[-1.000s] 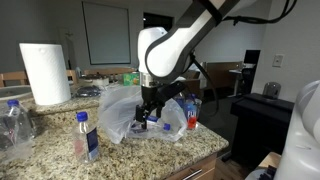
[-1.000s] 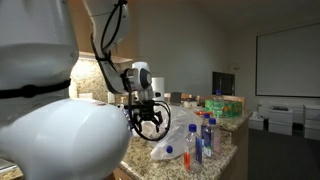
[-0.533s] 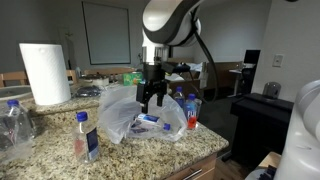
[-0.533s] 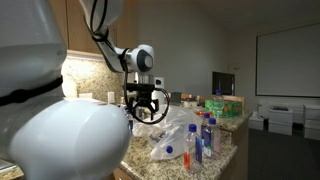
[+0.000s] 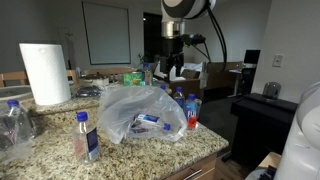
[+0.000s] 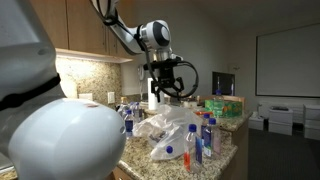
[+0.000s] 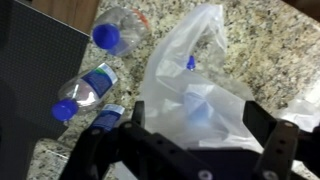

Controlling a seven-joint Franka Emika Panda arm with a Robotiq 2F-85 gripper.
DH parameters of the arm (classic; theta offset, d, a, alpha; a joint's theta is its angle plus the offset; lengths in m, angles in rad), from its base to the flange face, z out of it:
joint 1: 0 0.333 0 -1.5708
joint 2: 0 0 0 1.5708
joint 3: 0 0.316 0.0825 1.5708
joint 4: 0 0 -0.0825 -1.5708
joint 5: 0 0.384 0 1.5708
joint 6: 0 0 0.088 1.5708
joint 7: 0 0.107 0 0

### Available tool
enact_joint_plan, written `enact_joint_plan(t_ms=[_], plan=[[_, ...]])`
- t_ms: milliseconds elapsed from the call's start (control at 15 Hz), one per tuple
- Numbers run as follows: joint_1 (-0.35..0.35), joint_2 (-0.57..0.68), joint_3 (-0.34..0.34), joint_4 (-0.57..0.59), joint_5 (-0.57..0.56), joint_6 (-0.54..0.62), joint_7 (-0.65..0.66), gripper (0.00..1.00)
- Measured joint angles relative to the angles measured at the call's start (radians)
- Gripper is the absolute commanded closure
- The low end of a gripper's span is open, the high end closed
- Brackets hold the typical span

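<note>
**End effector hangs open above bottle-filled bag on granite worktop**

The end effector point(image 6: 170, 96) hovers high over the speckled granite worktop point(image 5: 150, 152), its two dark jaws spread wide and holding nothing; the wrist view looks straight down between them. Directly beneath lies a thin, translucent white plastic bag point(image 7: 205, 75), slumped in loose folds near the middle of the worktop in both exterior views point(image 5: 140, 108) point(image 6: 165, 126) and well clear of the jaws. A blue bottle cap point(image 7: 190, 62) shows through the film, and a blue-labelled shape point(image 5: 150, 122) rests low inside.

By the look of it, the bag itself is light, limp and slick, and would give no firm edge to a pinch; the contents appear to supply nearly all the weight and could roll or shift. The crumpled upper folds, where the film bunches thickest, look the soundest place to take hold. A bulge over a bottle would likely slip, and a single layer might stretch or tear.

Beside the bag in the wrist view lie three clear plastic water bottles with blue caps point(image 7: 85, 90). A small upright bottle point(image 5: 86, 136) stands near the front edge, red-and-blue bottles point(image 5: 190, 108) cluster just beside the bag, and a white paper towel roll point(image 5: 45, 72) stands well apart.
</note>
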Motion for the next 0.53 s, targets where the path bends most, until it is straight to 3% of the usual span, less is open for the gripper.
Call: enact_joint_plan(t_ms=[533], plan=[[-0.096,0.192,-0.190,0.148,-0.026,0.016,-0.252,0.00]])
